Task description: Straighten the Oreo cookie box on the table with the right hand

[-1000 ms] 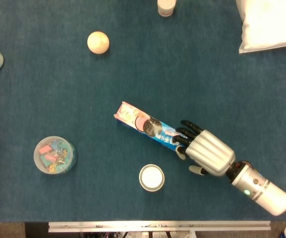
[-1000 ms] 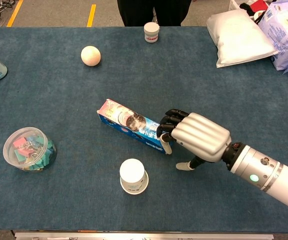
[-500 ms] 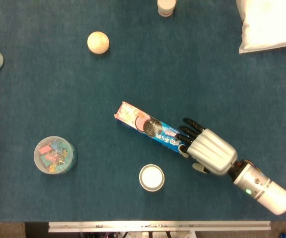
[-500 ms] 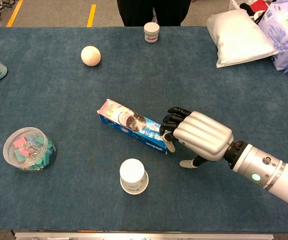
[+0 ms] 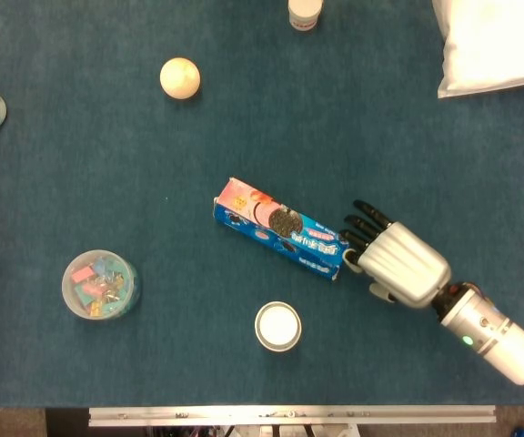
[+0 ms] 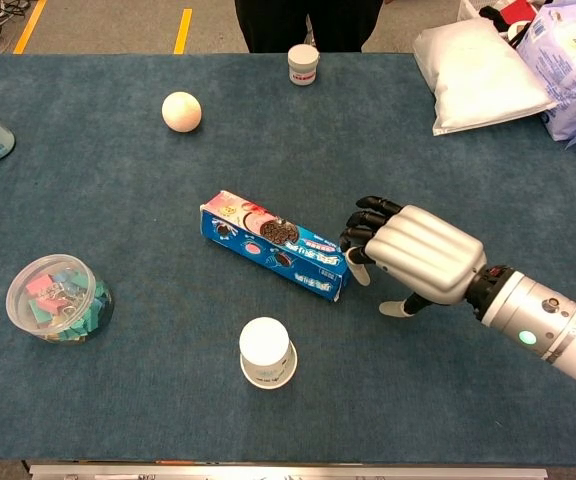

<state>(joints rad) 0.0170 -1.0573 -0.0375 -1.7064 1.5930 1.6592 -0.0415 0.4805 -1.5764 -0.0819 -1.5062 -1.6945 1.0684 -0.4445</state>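
The Oreo cookie box [image 5: 280,232] [image 6: 278,246] is long and blue, with a pink end and cookie pictures. It lies slantwise mid-table, pink end up-left, the other end down-right. My right hand [image 5: 397,262] [image 6: 418,256] sits just right of the box's lower end and holds nothing. Its black fingertips [image 6: 360,238] are bent toward the box end, close to it; I cannot tell if they touch. The thumb [image 6: 398,308] is off the box. My left hand shows in neither view.
A white cup [image 5: 277,326] [image 6: 267,352] stands just below the box. A clear tub of clips [image 5: 100,284] sits at the left, a pale ball [image 5: 179,77] at upper left, a white jar [image 6: 303,63] at the far edge, and a white pillow pack [image 6: 483,75] at the far right.
My right hand let go of the box's lower end and drew back to the right. The box rolled about its long axis and now shows a blue side.
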